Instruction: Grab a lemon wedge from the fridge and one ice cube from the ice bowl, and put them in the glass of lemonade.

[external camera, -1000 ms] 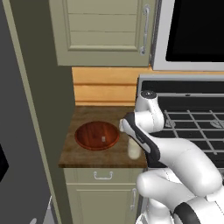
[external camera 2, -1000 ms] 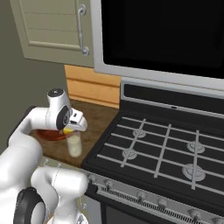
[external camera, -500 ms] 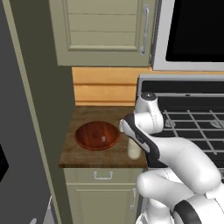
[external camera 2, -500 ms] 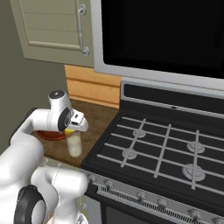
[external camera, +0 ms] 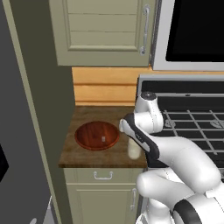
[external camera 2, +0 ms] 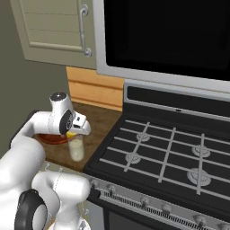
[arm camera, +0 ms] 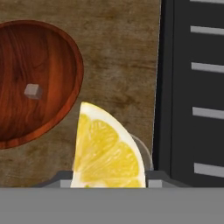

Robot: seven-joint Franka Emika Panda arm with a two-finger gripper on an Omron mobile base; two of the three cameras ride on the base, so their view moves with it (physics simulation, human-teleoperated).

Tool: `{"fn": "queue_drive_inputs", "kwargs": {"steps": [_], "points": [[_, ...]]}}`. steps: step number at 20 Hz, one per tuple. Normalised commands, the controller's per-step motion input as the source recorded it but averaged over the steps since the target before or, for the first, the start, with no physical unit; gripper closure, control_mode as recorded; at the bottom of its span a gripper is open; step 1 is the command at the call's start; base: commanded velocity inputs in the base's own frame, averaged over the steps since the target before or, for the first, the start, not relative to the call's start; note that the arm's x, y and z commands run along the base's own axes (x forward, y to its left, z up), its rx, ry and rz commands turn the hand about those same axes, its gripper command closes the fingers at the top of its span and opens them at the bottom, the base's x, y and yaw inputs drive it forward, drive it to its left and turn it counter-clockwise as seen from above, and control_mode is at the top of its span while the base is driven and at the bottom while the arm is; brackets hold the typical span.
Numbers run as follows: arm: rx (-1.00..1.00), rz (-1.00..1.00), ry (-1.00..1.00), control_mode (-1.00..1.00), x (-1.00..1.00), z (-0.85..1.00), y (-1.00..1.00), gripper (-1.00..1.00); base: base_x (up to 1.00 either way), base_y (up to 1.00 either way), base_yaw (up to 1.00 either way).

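In the hand view, a bright yellow lemon wedge (arm camera: 107, 153) sits between the fingertips of my gripper (arm camera: 107, 176), which is shut on it. Just beneath it shows the rim of the glass of lemonade (arm camera: 144, 151). From the right base view, the gripper (external camera 2: 73, 133) hangs right over the glass of lemonade (external camera 2: 77, 149) with the lemon wedge (external camera 2: 70, 134) at its tips. The glass (external camera: 134, 149) stands near the counter's front edge, beside the ice bowl (external camera: 87, 131). One ice cube (external camera: 103, 139) lies in the bowl (arm camera: 43, 52), the same ice cube (arm camera: 33, 91) being left of the wedge. The fridge (external camera: 17, 131) fills the far left.
The small wooden counter (external camera: 74, 157) ends at a gas stove (external camera 2: 170, 152) on the right. A beige wall cabinet (external camera: 103, 30) and a black microwave (external camera 2: 170, 31) hang above. A drawer and cabinet door (external camera: 100, 192) sit below the counter.
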Motion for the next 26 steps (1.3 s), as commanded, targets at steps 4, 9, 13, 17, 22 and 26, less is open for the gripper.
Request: {"fn": "queue_drive_inputs", "kwargs": {"steps": [4, 9, 13, 17, 22, 26], "points": [[0.0, 0.0, 0.0, -1.0, 0.0, 0.0, 0.0, -1.0, 0.0, 0.0, 0.0], [0.0, 0.0, 0.0, -1.0, 0.0, 0.0, 0.0, -1.0, 0.0, 0.0, 0.0], [0.0, 0.0, 0.0, -1.0, 0.0, 0.02, 0.0, -1.0, 0.0, 0.0, 0.0], [0.01, 0.0, -0.03, -1.0, -0.01, 0.2, 0.0, -1.0, 0.0, 0.0, 0.0], [0.07, 0.0, -0.1, -1.0, -0.23, 0.25, -0.08, -1.0, 0.0, 0.0, 0.0], [0.09, 0.0, -0.14, -1.0, -0.4, 0.25, -0.1, -1.0, 0.0, 0.0, 0.0]]}}
